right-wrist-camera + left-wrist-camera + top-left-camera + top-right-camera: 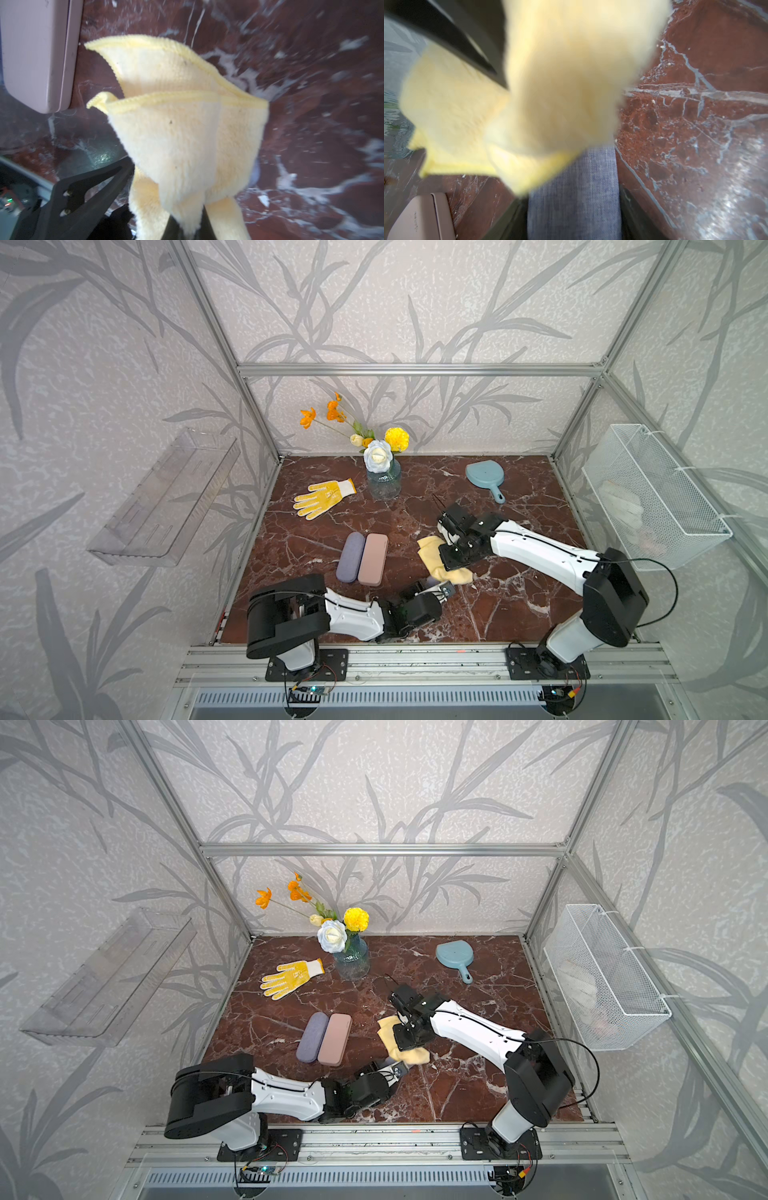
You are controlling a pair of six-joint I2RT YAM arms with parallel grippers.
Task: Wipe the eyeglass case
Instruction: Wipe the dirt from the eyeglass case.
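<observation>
**Eyeglass case [572, 187] wipe: cloth's on it, but nowhere near done I'd say**

So the one being worked is the blue-grey fabric case; it sits low over the front of the marble table [532, 489], though I can't tell if it actually rests on the top. The left gripper [438, 588] is clamped on it, a jaw on each side of its near end, with the case filling the gap between them. The right gripper [187, 227] is pinched fully closed on a yellow cloth [187, 135]; the cloth bunches up out of the jaws and lies over the far part of the case.

Progress, as I read it: setup is done, since case and cloth are each in a grip and brought together. The cloth is blurry in the left wrist view, so my guess is it's mid-stroke. The stretch of fabric next to the jaws is bare; no dirt shows either way, so how much has been rubbed I can't say. What's left, I'd guess, is working the cloth along the rest of the case and its sides, then putting both down.

Also, a purple-grey case [351, 558] and a pink case [373, 559] lie touching side by side nearby, with no cloth on them.
</observation>
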